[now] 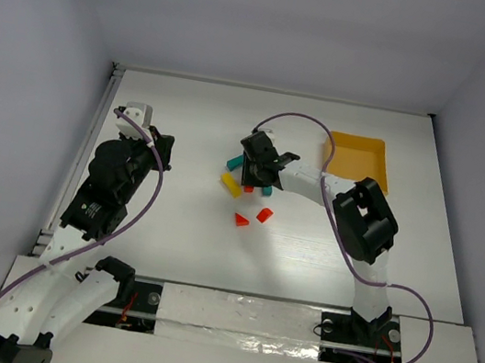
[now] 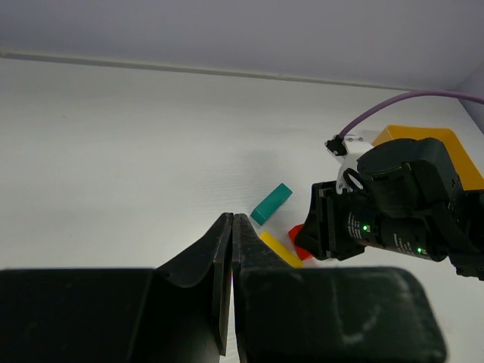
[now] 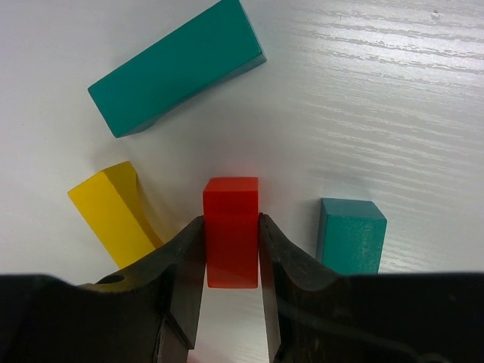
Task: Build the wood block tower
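My right gripper (image 3: pixel 231 234) is shut on a red block (image 3: pixel 231 227), held upright between its fingers close to the table. I cannot tell whether the block is lifted. A yellow bar (image 3: pixel 113 215) lies just to its left, a teal block (image 3: pixel 350 236) to its right, and a long teal bar (image 3: pixel 178 66) beyond. In the top view the right gripper (image 1: pixel 260 161) is over this cluster, with two red wedges (image 1: pixel 264 214) (image 1: pixel 240 221) nearer the arms. My left gripper (image 2: pixel 231 219) is shut and empty, well left of the blocks (image 1: pixel 163 145).
The yellow-orange tray (image 1: pixel 358 156) with a raised rim sits at the back right, behind the right arm. A purple cable loops over the right arm. The left wrist view shows the right gripper's body (image 2: pixel 393 212) covering part of the cluster.
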{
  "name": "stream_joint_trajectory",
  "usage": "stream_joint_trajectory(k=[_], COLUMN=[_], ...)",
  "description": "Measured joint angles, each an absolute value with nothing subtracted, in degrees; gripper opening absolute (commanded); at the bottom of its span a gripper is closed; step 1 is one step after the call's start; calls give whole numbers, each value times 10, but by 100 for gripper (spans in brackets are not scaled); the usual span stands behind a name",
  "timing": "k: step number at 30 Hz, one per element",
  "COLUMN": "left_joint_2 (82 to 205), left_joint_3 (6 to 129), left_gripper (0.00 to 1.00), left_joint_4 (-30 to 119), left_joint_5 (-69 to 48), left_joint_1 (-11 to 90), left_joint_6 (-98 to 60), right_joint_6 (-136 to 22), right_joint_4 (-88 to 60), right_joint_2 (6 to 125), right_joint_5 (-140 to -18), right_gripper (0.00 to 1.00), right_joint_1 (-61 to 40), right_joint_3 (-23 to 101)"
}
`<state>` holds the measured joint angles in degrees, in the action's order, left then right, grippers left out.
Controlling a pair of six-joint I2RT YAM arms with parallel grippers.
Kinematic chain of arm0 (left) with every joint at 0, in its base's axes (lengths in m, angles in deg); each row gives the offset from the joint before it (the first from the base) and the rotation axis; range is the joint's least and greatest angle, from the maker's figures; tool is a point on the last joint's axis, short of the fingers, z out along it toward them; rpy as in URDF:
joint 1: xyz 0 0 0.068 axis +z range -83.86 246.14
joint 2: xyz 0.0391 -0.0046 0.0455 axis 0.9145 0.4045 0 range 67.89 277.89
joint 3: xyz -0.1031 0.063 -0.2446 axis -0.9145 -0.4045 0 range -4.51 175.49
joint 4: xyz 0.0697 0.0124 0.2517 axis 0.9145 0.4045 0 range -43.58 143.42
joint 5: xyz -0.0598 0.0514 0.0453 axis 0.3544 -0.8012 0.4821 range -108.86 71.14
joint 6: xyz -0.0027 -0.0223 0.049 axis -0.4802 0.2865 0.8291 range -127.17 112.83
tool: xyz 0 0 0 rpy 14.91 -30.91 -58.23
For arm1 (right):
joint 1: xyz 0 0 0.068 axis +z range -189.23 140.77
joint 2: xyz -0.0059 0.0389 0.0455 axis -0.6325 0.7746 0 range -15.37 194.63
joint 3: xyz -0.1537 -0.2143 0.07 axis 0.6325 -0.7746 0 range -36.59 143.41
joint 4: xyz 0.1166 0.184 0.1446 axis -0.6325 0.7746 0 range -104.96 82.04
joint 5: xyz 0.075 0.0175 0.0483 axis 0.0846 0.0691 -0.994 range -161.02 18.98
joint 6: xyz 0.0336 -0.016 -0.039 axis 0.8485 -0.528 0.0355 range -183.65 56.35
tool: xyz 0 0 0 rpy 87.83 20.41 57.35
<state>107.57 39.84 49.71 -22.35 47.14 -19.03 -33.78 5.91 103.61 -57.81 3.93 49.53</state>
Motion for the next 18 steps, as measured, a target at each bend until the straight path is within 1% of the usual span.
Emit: stream_joint_trajectory(k=[8, 10, 18], left_joint_2=[1076, 1076, 1076], left_joint_3=[398, 398, 398], left_gripper=[0, 0, 0], left_joint_4=[497, 497, 497], left_joint_5=[-223, -223, -221], left_joint_1=[471, 471, 471], left_joint_6=[-190, -190, -190], right_joint_6=[-335, -334, -332], right_joint_4=[54, 51, 52], right_joint_2=[1036, 1036, 1036], right_joint_5=[-577, -575, -572], right_gripper=[38, 40, 41], right_joint_1=[39, 39, 39], right_joint_3=[492, 490, 479])
